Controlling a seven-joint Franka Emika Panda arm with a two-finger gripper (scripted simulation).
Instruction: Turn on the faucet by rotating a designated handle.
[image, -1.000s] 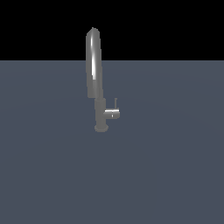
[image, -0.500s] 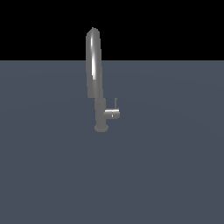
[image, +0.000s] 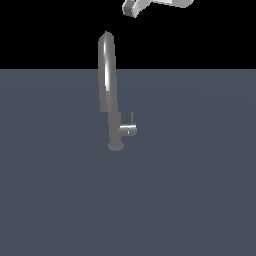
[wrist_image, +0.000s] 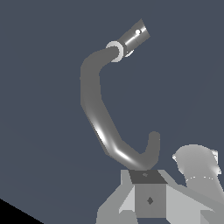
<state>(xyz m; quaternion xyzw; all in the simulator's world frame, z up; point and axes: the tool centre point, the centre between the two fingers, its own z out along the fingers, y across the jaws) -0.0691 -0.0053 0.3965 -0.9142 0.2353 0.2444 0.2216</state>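
Gripper (image: 131, 9) hangs above faucet (image: 109, 90) (handle (image: 129, 129) well below).

— That faucet (image: 109, 90) looks like brushed grey metal, smooth, with a bright gloss streak down the spout.
— The handle (image: 129, 130) too, same satin metal, its top side catching light.
— The bench (image: 200, 190)?
— Flat matt slate-blue, no grain, no shine.
— And the arm (image: 150, 5) up there: pale, smooth, plastic-looking shell.
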